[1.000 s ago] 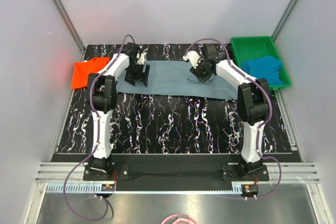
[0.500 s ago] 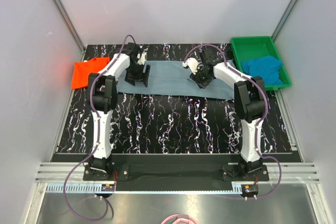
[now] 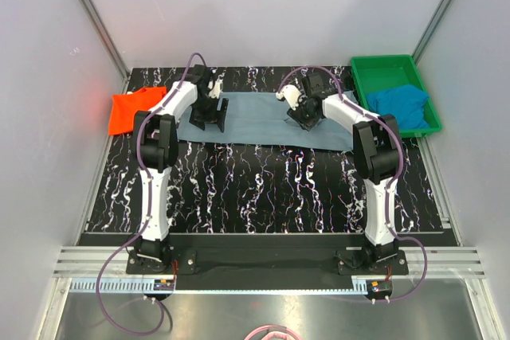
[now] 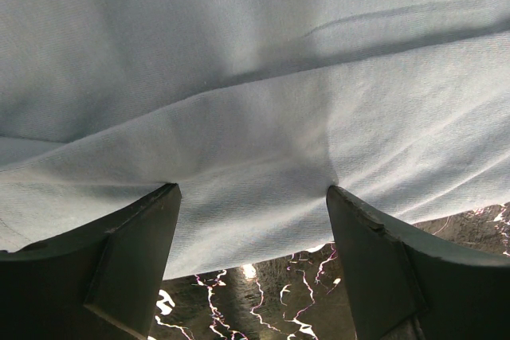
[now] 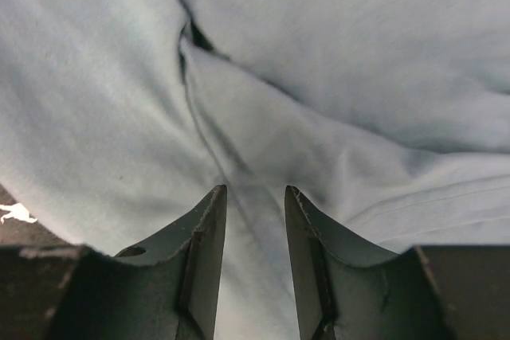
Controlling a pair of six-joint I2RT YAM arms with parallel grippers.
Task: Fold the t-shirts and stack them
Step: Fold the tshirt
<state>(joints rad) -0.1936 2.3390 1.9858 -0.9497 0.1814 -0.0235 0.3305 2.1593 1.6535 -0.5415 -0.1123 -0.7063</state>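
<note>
A large grey-blue t-shirt (image 3: 255, 121) lies spread in a long strip across the back of the black marbled table. My left gripper (image 3: 205, 117) stands on its left end. In the left wrist view this gripper (image 4: 252, 190) is open wide, both tips resting on the cloth (image 4: 255, 77) just inside its near hem. My right gripper (image 3: 305, 117) is on the shirt's right half. Seen from the right wrist, its (image 5: 255, 190) jaws stand partly open, tips pressed on wrinkled cloth (image 5: 358, 61) with a crease running between them. An orange-red t-shirt (image 3: 131, 109) lies at the far left. A bright blue t-shirt (image 3: 402, 105) sits in the tray.
A green plastic tray (image 3: 381, 64) stands at the back right corner. Grey walls close in the table on the left, back and right. Bare marbled table (image 3: 263, 189) stretches from the shirt to the arm bases at the near edge.
The right arm's wrist has moved down over the grey-blue shirt. The left arm and the shirts have not moved.
</note>
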